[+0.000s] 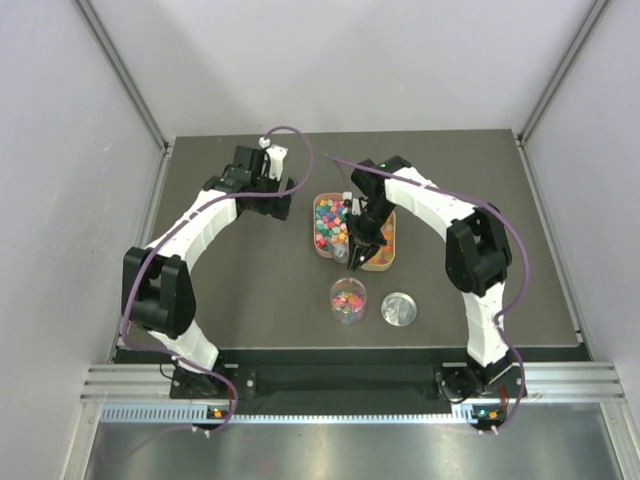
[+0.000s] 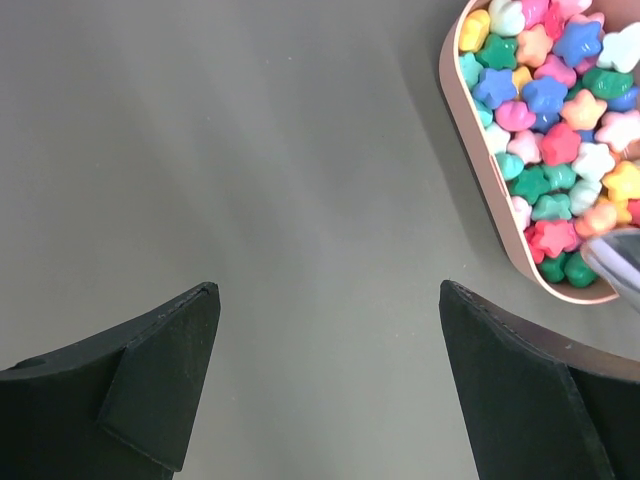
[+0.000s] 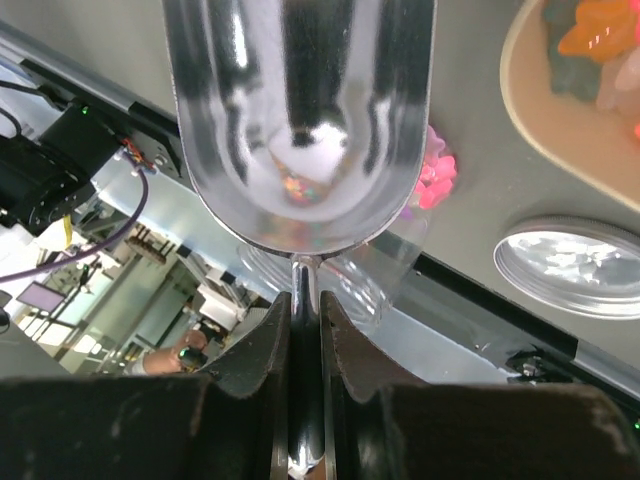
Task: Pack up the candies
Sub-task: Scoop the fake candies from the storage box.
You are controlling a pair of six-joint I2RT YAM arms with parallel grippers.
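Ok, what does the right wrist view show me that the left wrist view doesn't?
Only the right wrist: most of the metal scoop, its bowl apparently empty and its handle clamped in the right jaws. Beyond it is the clear jar with a few pink candies showing, and off to the side the round metal lid.
Only the left wrist: the left jaws wide open, holding nothing, over the table, and the tray packed with star-shaped candies in sharp detail.
Both: part of the pink tray's rim with candies inside, and the dark table.
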